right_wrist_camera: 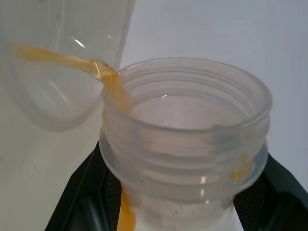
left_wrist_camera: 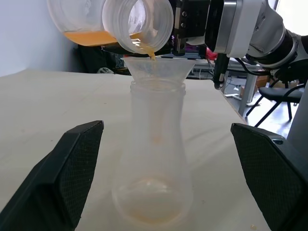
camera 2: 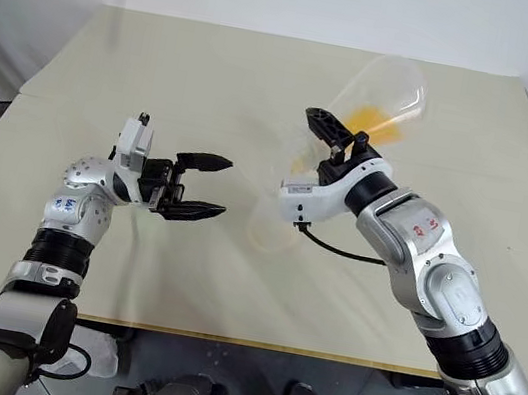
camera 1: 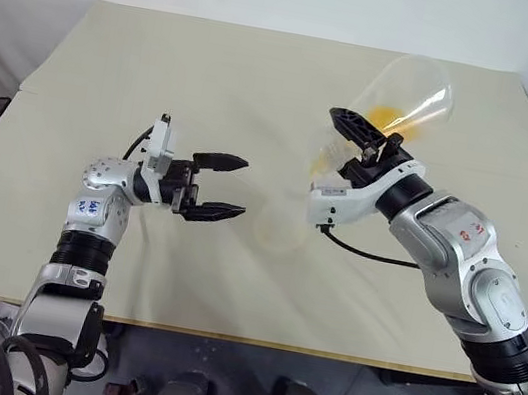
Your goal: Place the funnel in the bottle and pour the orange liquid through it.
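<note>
Bench: a pale beige bench (camera 1: 114,61) is seen; the task's things are gathered near its middle; broad bare surface is left toward the far edge and both side edges.
Bottle: the small translucent clear plastic bottle (left_wrist_camera: 153,159), wide at the base and narrow at the neck, is stood upright on the bench, between the two arms and well away from every edge; a thin pale pool is seen at its bottom.
Funnel: the small clear plastic funnel (left_wrist_camera: 159,71) is seated in the bottle's neck, rim upward.
Flask: a large clear conical flask (camera 1: 408,92) is held tilted above the funnel, its threaded mouth (right_wrist_camera: 187,125) lowered over the funnel's rim, its broad base raised toward the far right.
Orange liquid: the bright yellow-orange liquid (left_wrist_camera: 89,36) is pooled along the flask's lower side; a thin stream is run from the mouth into the funnel.
Right gripper: the right gripper (camera 1: 369,146) is clamped on the flask's neck, jaws closed tight around it.
Left gripper: the left gripper (camera 1: 230,189) is held just left of the bottle, jaws spread wide, nothing touched; open bench lies all around it.
</note>
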### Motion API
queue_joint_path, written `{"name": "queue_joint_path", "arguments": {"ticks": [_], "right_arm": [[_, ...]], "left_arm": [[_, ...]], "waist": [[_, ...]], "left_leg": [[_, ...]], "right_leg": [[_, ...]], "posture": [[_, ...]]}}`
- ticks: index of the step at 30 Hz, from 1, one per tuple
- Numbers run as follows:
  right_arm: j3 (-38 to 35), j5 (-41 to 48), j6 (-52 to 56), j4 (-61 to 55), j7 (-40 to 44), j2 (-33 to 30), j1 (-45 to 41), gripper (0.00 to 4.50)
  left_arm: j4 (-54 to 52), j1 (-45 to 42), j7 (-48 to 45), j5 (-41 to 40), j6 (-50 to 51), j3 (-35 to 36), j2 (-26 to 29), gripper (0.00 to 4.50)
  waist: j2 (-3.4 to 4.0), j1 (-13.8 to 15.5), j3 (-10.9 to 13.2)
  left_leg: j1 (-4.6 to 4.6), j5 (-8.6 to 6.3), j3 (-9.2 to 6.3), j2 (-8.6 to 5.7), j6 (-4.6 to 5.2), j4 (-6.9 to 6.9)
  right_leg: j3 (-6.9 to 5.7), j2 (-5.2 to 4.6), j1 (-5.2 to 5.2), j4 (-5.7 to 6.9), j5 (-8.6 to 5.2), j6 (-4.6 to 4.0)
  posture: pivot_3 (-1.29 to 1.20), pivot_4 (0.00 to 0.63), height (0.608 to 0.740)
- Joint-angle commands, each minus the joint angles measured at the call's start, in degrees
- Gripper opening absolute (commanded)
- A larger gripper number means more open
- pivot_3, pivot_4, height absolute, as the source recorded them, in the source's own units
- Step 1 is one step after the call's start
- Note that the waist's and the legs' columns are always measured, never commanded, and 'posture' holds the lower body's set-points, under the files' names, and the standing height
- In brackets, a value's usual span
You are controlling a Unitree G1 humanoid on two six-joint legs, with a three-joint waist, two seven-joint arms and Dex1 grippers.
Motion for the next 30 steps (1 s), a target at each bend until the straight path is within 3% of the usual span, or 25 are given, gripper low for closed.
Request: {"name": "queue_joint_path", "arguments": {"ticks": [1,30], "right_arm": [[-3.0,-1.0,-1.1,-0.9,-0.6,0.2,-1.0,2.51],[-4.7,-2.5,-8.4,2.3,-1.1,0.3,-3.2,2.51]], "left_arm": [[-2.2,0.1,0.2,-1.4,0.0,0.9,0.1,4.5],[-3.0,0.9,0.1,-3.4,1.3,2.0,-0.1,4.5]], "waist": [[0.0,0.0,0.0],[0.0,0.0,0.0]], "left_leg": [[0.0,0.0,0.0,0.0,0.0,0.0],[0.0,0.0,-0.01,0.0,0.0,0.0]], "right_leg": [[0.0,0.0,0.0,0.0,0.0,0.0],[0.0,0.0,0.0,0.01,0.0,0.0]], "posture": [[0.0,0.15,0.74],[0.0,0.15,0.74]]}}
